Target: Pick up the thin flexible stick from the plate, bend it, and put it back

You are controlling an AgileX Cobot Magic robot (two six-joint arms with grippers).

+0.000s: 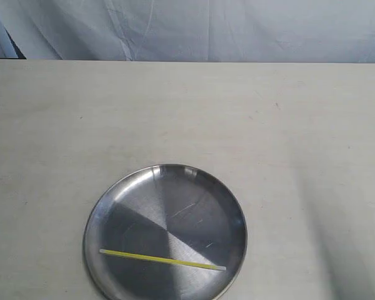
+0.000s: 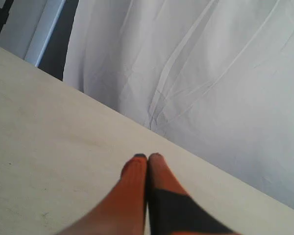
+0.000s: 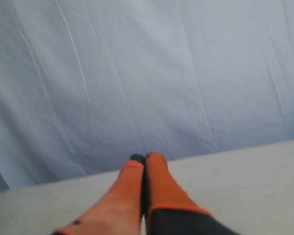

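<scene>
The round steel plate [image 1: 175, 187] lies on the table near the front edge of the exterior view. The thin yellow-green stick [image 1: 159, 259] lies flat across the plate's near part, its pale end pointing right. Neither gripper shows in the exterior view. In the left wrist view my left gripper [image 2: 147, 156] is shut, its orange fingers pressed together with nothing between them, above bare table. In the right wrist view my right gripper [image 3: 144, 156] is likewise shut and empty. Plate and stick are out of both wrist views.
The pale table [image 1: 187, 112] stretches back to a white wrinkled cloth backdrop [image 1: 194, 28]. A dark frame part [image 2: 0, 19] stands at the table's far corner in the left wrist view.
</scene>
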